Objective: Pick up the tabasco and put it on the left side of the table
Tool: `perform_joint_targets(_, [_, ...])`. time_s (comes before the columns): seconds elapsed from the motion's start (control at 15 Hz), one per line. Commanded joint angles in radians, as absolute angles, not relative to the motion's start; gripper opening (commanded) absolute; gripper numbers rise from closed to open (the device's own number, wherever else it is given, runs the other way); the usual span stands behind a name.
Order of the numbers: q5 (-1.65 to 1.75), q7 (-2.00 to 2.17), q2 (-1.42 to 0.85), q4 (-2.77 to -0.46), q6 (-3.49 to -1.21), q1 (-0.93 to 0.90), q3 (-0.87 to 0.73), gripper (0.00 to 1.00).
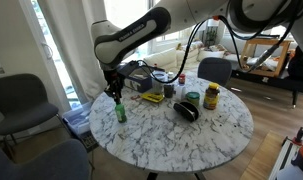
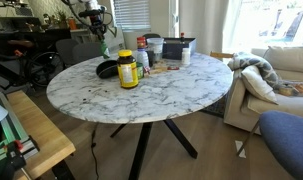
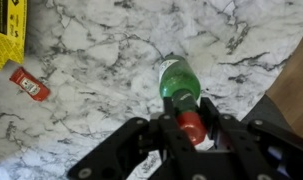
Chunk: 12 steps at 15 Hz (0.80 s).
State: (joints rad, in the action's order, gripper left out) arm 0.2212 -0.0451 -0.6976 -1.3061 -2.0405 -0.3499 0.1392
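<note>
Gripper (image 3: 192, 122) on my arm points straight down over the tabasco (image 3: 177, 82), and in the wrist view my two black fingers (image 3: 163, 128) sit close on either side of its red cap (image 3: 192, 126). The gap between them is narrow, about the width of the cap. I cannot tell whether they are squeezing the cap or only standing beside it.

It is a slim bottle of dark green glass with a thin neck, and the glass catches a bright spot of light on the shoulder. It is upright. In an exterior view it is near the rim of the table (image 1: 181, 140), well apart from everything on the top. Its base looks to be on the marble or just above it, and I cannot say which.

The top is round, white marble with grey veins. Toward the middle stand a jar (image 1: 211, 97) with a yellow lid, a squat green tub (image 1: 194, 97) and a dark rounded thing (image 1: 186, 111). More clutter sits at the far side. The wrist view also shows a yellow packet (image 3: 6, 30) at the corner and a small red sachet (image 3: 29, 85) lying flat on the stone.

Grey chairs (image 1: 21, 100) stand around the table. A pale sofa (image 2: 281, 65) sits by bright windows (image 2: 201, 20)
</note>
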Motion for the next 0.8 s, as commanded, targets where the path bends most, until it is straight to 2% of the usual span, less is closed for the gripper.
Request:
perform_joint_targets(0.0, [0.174, -0.041, -0.672, -1.354, -2.092, -0.329, 0.16, 0.08])
perform_joint_targets(0.73, [0.167, -0.025, -0.672, -1.369, -2.136, -0.334, 0.136, 0.08])
